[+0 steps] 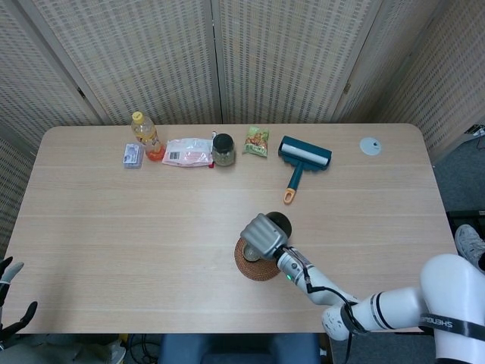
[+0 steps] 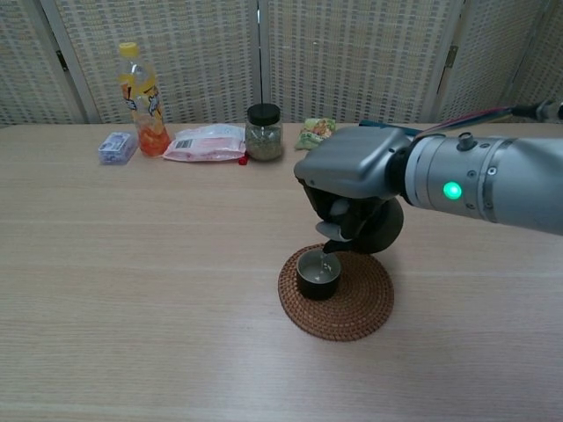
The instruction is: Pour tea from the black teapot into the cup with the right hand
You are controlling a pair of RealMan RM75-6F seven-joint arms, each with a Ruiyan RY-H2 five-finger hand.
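While its spout hangs tipped over a small dark cup (image 2: 318,273), the black teapot (image 2: 376,227) is clamped in the robot's right hand (image 2: 350,180), whose fingers wrap down around the pot's front. The pot sits under and behind the grey palm, tilted toward the cup, with its spout just above the cup's rim. The cup stands on a round woven coaster (image 2: 337,293) near the table's middle, and pale liquid shows inside it.

From the chest camera, the spout, the cup's mouth and the curl of the fingers are plain, as is a green light on the forearm. The head camera, looking down, hides these: the right hand (image 1: 262,233) covers most of the cup, and only the teapot's (image 1: 279,222) round dark base shows beyond the knuckles, with the coaster (image 1: 256,265) peeking out below.

That overhead view adds the far right of the wooden table (image 1: 114,250): a teal lint roller (image 1: 301,161) with an orange-tipped handle, and a small grey disc (image 1: 370,145) near the corner. It also catches the left hand (image 1: 9,300) low at the table's near left corner, off the surface, fingers spread and holding nothing; the chest camera does not show it.

Both views share the back row: an orange drink bottle (image 2: 139,99), a small blue packet (image 2: 117,147) beside it, a pink-and-white pouch (image 2: 208,143), a dark-lidded jar (image 2: 263,132) and a green snack bag (image 2: 315,131).
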